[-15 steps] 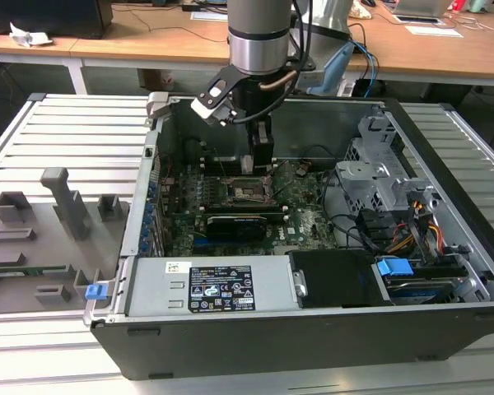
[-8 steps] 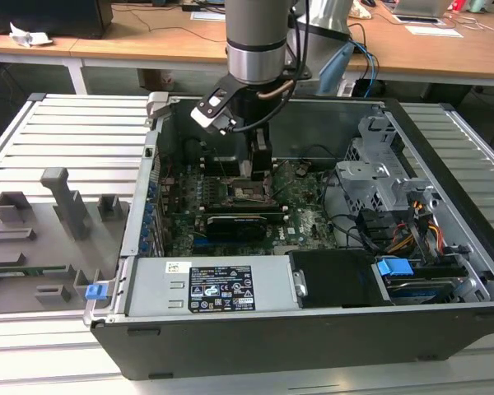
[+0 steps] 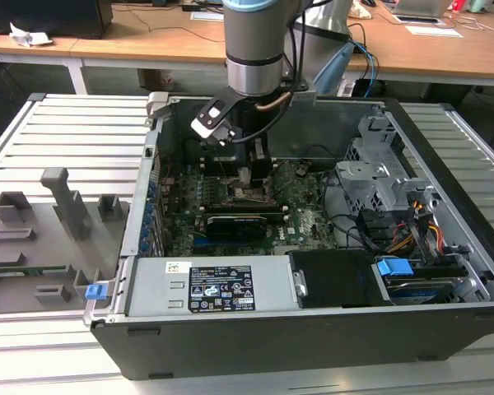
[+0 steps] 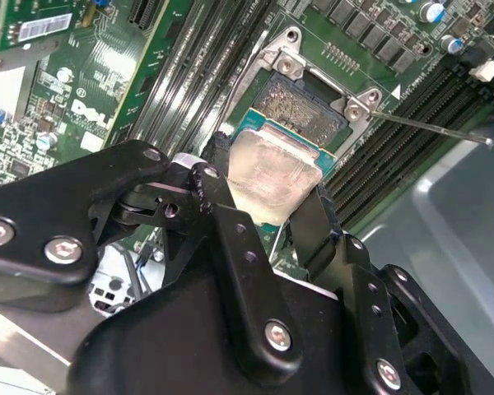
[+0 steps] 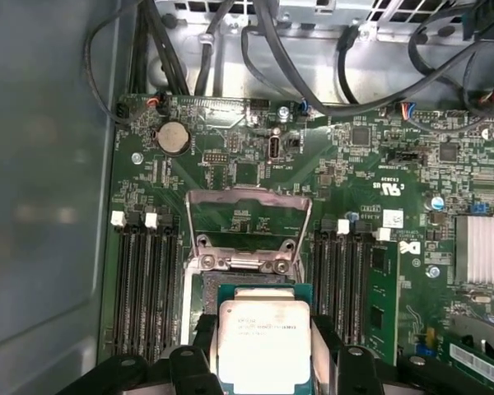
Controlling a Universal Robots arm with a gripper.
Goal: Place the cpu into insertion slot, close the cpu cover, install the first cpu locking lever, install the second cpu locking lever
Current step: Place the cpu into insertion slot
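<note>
cpu (image 4: 272, 174), clamped between the fingers (image 4: 311, 224), just over the insertion slot (image 4: 303, 105), cpu cover (image 5: 249, 197) raised

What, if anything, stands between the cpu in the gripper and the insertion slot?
Nothing visible does. The gripper holds the cpu close by the bare insertion slot. The cpu cover is swung open, away from the slot's opening. A thin metal rod lies off to one side.

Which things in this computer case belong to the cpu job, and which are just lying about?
Job: gripper, shut on the cpu; insertion slot; cpu cover, raised open.
Lying about: coin battery; long black card; drive cage.
</note>
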